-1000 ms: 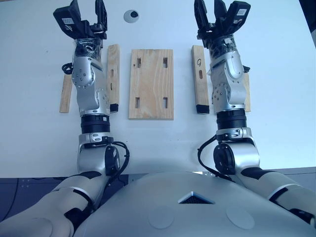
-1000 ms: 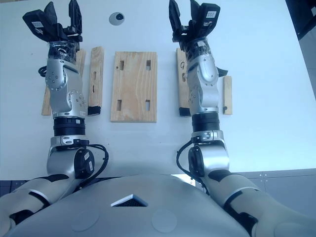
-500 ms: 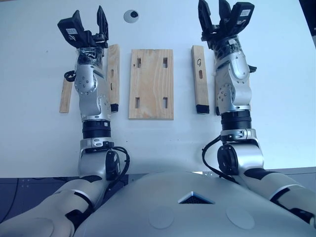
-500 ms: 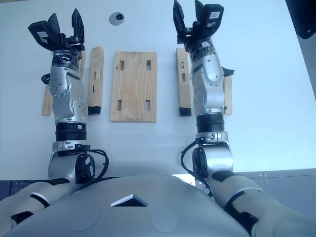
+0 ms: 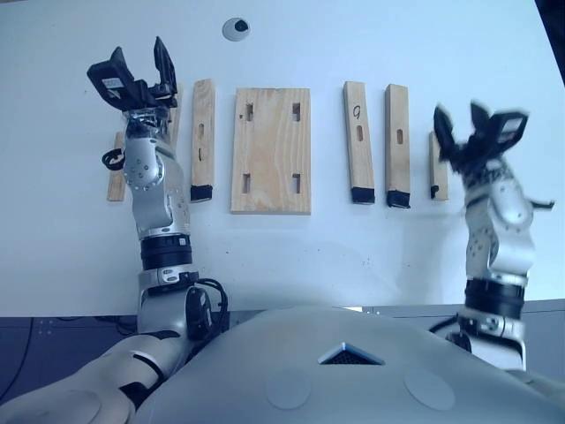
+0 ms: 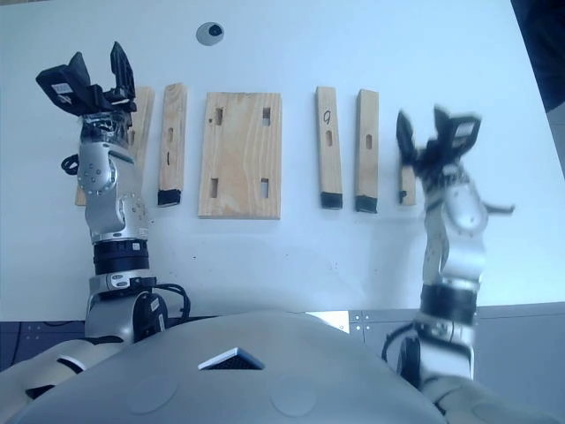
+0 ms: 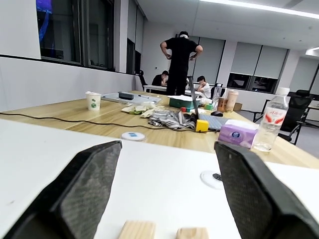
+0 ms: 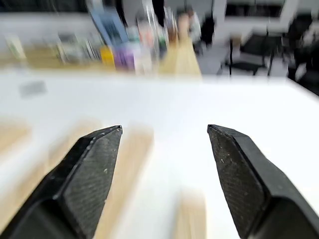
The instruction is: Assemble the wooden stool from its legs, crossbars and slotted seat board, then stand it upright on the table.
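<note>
Probably an open-plan office: long wooden desks (image 7: 75,117) carry a laptop (image 7: 214,121), paper cup (image 7: 93,101), tissue box (image 7: 237,135) and water bottle (image 7: 269,125) under strip lights (image 7: 259,6).

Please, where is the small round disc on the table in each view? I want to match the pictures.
Left eye view: the disc lies near the top edge, beyond the seat board's far left corner.
Right eye view: the disc is near the top, left of centre.
Left wrist view: the disc lies close beside one jaw.
Right wrist view: too blurred to tell.
Shared landmark: the white table.
</note>
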{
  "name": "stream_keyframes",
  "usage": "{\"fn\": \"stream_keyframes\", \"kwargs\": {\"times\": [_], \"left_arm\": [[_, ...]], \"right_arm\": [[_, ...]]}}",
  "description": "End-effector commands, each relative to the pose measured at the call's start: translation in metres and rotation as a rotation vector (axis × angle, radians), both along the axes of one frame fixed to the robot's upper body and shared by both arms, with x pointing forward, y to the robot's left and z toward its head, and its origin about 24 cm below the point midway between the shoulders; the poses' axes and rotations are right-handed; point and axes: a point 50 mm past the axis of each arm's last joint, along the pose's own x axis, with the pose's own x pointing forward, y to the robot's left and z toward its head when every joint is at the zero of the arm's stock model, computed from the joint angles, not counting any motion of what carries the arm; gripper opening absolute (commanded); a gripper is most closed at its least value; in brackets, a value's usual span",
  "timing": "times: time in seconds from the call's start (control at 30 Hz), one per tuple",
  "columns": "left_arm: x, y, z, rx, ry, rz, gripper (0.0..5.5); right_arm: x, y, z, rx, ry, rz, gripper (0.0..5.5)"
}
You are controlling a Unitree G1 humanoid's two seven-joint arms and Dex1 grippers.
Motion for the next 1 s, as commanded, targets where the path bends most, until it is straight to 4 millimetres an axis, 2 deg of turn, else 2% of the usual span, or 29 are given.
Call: {"fn": "stream_keyframes", "kwargs": {"times": [0.03, 0.17, 0.37, 0.5, 0.73, 0.9, 1.0], "left_arm": [[-0.006, 0.000, 0.001, 0.007, 0.016, -0.001, 3.42], [-0.009, 0.001, 0.002, 0.005, 0.025, 0.003, 3.42], [-0.011, 0.001, 0.001, -0.001, 0.032, 0.013, 3.42], [-0.011, 0.002, 0.001, -0.008, 0.026, 0.018, 3.39], [-0.006, 0.003, 0.003, -0.009, 0.020, 0.017, 3.39], [0.001, 0.002, 0.004, -0.053, 0.016, -0.008, 3.39], [0.005, -0.004, 0.002, -0.139, 0.044, -0.084, 3.39]], "right_arm": [[-0.028, 0.007, -0.010, -0.004, 0.091, -0.031, 3.18], [-0.043, 0.009, -0.021, 0.013, 0.206, -0.040, 3.18], [-0.047, 0.002, -0.032, 0.075, 0.336, -0.132, 3.18], [-0.046, -0.002, -0.034, 0.015, 0.379, -0.151, 2.48], [-0.043, 0.002, -0.038, -0.012, 0.379, -0.122, 1.33], [-0.036, 0.004, -0.038, -0.083, 0.341, -0.080, 1.30], [-0.021, 0.004, -0.026, -0.079, 0.231, -0.066, 1.30]]}}
